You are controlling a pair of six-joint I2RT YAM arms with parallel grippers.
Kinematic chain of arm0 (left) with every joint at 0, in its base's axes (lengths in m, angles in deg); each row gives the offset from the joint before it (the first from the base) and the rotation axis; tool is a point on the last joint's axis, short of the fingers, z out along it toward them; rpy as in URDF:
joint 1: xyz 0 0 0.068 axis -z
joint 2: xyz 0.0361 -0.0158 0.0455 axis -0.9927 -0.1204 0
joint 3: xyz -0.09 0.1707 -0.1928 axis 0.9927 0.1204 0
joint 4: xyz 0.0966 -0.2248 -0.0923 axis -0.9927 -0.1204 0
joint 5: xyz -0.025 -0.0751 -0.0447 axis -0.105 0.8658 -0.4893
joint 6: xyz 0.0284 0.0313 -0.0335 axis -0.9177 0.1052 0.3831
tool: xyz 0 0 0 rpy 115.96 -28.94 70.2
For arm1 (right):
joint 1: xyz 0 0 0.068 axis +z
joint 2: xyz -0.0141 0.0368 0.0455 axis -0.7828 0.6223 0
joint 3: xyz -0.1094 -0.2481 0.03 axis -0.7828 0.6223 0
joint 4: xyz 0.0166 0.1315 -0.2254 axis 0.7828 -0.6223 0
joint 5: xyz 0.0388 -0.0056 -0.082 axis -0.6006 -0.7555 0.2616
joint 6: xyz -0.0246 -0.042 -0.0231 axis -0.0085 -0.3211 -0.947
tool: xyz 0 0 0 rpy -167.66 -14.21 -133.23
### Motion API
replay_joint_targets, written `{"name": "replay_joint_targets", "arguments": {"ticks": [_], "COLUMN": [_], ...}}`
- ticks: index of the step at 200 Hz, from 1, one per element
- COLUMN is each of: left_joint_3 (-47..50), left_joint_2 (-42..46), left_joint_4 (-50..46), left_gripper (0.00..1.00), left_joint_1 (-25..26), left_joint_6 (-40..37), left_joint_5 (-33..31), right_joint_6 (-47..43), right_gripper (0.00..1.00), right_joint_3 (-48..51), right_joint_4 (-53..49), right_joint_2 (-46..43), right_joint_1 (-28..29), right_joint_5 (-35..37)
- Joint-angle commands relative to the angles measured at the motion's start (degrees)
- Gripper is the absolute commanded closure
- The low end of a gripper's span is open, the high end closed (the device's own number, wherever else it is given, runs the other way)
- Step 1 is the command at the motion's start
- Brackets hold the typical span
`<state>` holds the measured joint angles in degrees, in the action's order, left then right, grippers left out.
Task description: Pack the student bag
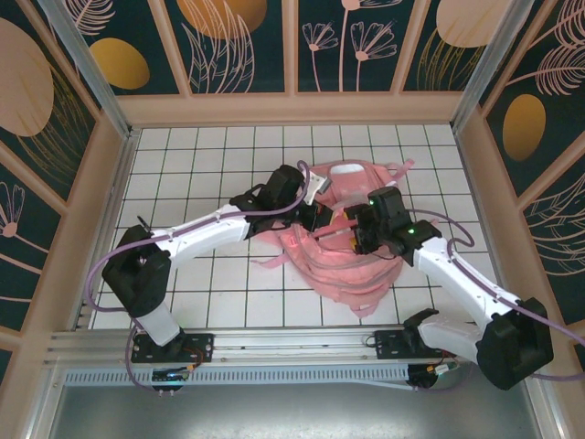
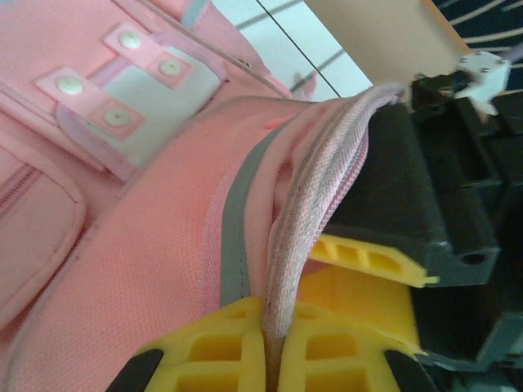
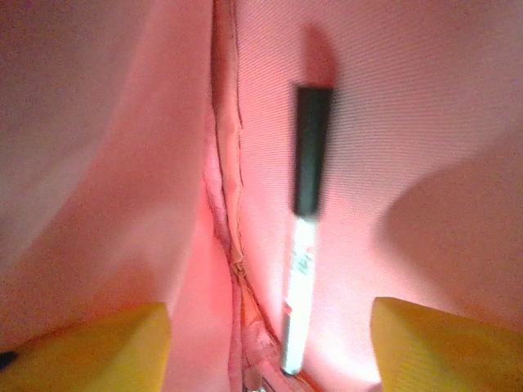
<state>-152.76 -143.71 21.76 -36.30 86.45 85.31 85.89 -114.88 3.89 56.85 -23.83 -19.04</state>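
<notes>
The student bag (image 1: pixel 352 274), a soft pink backpack, lies in the middle of the gridded table. Its whitish front patch (image 2: pixel 143 102) shows in the left wrist view. My left gripper (image 2: pixel 274 327) is shut on the zip edge of the bag's mouth and holds it up. My right gripper (image 3: pixel 270 327) is inside the bag, its yellow fingers (image 3: pixel 441 343) wide apart. A white marker with a black cap (image 3: pixel 304 245) lies loose against the pink lining between them, touching neither finger. From above, the left gripper (image 1: pixel 315 206) and the right gripper (image 1: pixel 352 233) meet at the bag's opening.
Wooden walls (image 1: pixel 101 210) enclose the white gridded table (image 1: pixel 192 165) on three sides. The bag's pink straps (image 1: pixel 361 297) stick out to the left and to the far right. A metal rail (image 1: pixel 292 343) with both arm bases runs along the front. The right gripper's black body (image 2: pixel 425 204) sits close beside my left fingers.
</notes>
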Motion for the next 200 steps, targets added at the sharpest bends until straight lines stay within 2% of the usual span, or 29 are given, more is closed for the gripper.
{"name": "replay_joint_targets", "arguments": {"ticks": [1,13,25,31,41,46,54,60,71,79,99,123,137,150,164,200], "left_joint_3": [-1.7,-1.4,-1.6,-2.0,-2.5,-2.7,-2.7,-2.4,-1.4,-0.3,2.2,6.8,10.3,13.8,17.4,25.4], "left_joint_2": [3.8,3.8,3.8,4.0,4.8,5.6,7.3,8.8,12.3,14.7,19.6,23.7,24.9,25.5,24.7,19.3], "left_joint_4": [3.9,4.1,3.0,1.9,0.1,-1.0,-2.9,-4.6,-8.3,-11.1,-20.3,-29.7,-33.4,-33.3,-32.8,-25.7], "left_gripper": [1.00,1.00,1.00,0.90,0.68,0.62,0.58,0.50,0.28,0.21,0.23,0.26,0.26,0.24,0.22,0.25], "left_joint_1": [-0.7,-0.8,-0.9,-1.1,-1.7,-2.2,-3.0,-3.6,-4.7,-6.0,-13.8,-26.0,-33.2,-38.4,-42.4,-51.7], "left_joint_6": [-2.2,-2.3,-3.6,-4.0,-4.8,-4.8,-4.8,-4.4,-1.9,0.4,8.7,14.1,16.1,15.6,15.9,17.0], "left_joint_5": [-4.8,-5.1,-4.8,-4.9,-5.6,-6.8,-9.8,-14.5,-25.8,-33.2,-39.4,-41.6,-40.3,-38.3,-39.1,-37.5], "right_joint_6": [0.5,1.6,2.2,2.1,2.1,1.7,1.2,0.5,-2.6,-6.5,-20.3,-32.4,-37.9,-41.7,-44.3,-45.0], "right_gripper": [0.29,0.30,0.31,0.32,0.34,0.35,0.36,0.37,0.39,0.40,0.38,0.32,0.31,0.31,0.31,0.31], "right_joint_3": [-1.4,-0.3,-1.1,-2.3,-5.2,-6.3,-7.8,-8.7,-9.8,-10.1,-10.0,-11.0,-12.9,-14.5,-15.6,-16.9], "right_joint_4": [-2.2,-2.4,-4.1,-6.4,-11.2,-13.2,-16.1,-17.6,-18.4,-17.2,-8.9,-0.2,1.4,1.9,2.9,5.9], "right_joint_2": [-1.7,-3.8,-6.7,-8.3,-10.8,-12.2,-14.3,-15.6,-18.3,-19.7,-20.9,-18.7,-15.5,-12.5,-9.8,-6.2], "right_joint_1": [-2.4,-2.7,-1.9,-1.3,-0.6,-0.6,-0.7,-0.8,-0.9,-1.1,-1.3,-1.3,-1.2,-1.3,-1.3,-1.3], "right_joint_5": [3.9,0.8,0.9,2.4,6.1,7.5,9.9,12.0,15.3,17.2,17.8,13.9,11.9,10.1,7.8,1.3]}}
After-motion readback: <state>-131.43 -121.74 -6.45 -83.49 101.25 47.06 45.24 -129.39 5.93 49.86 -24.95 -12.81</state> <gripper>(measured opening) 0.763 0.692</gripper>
